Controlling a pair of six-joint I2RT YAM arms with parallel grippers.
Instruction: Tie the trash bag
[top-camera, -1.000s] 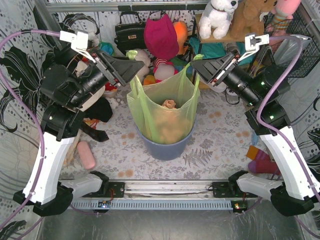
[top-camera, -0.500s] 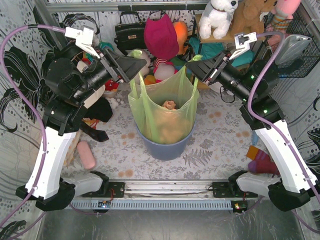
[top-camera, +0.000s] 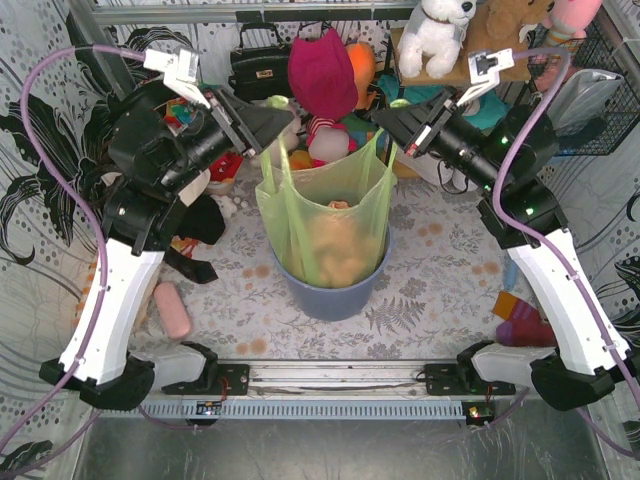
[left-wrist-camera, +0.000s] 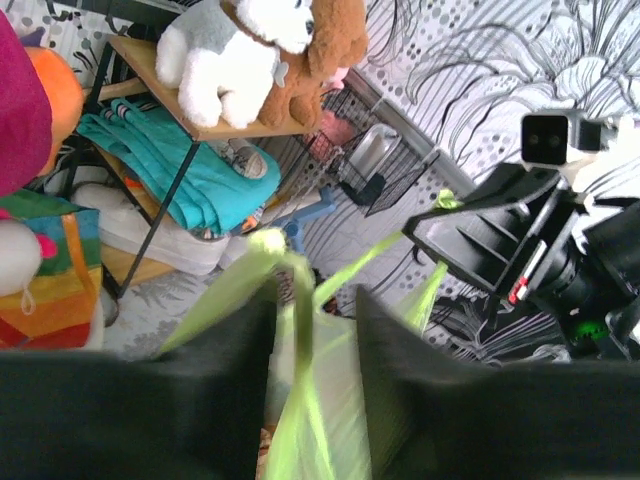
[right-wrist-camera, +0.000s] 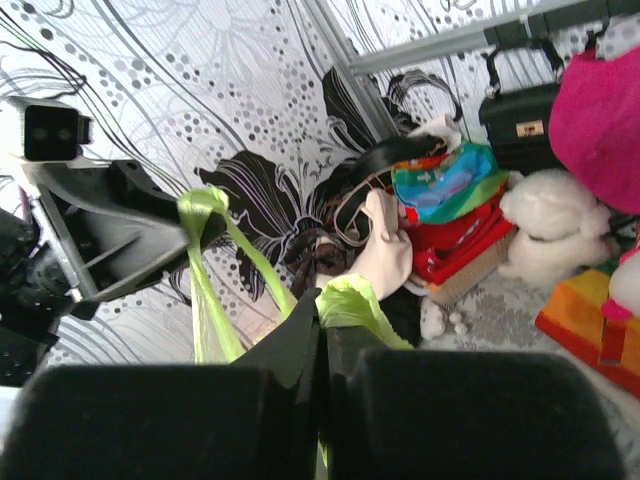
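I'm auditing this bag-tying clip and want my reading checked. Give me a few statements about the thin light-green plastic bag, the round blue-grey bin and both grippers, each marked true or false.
1. The thin translucent light-green plastic trash bag stands in the round blue-grey plastic bin. True.
2. The right gripper is wide open with nothing in it. False: it is shut on green plastic at the bag's top.
3. The left gripper has its jaws apart, with a strip of the bag's handle between them. True.
4. The bag's handles are knotted together. False: they are apart, one at each gripper.
5. The bag is empty. False: crumpled brown paper shows through.
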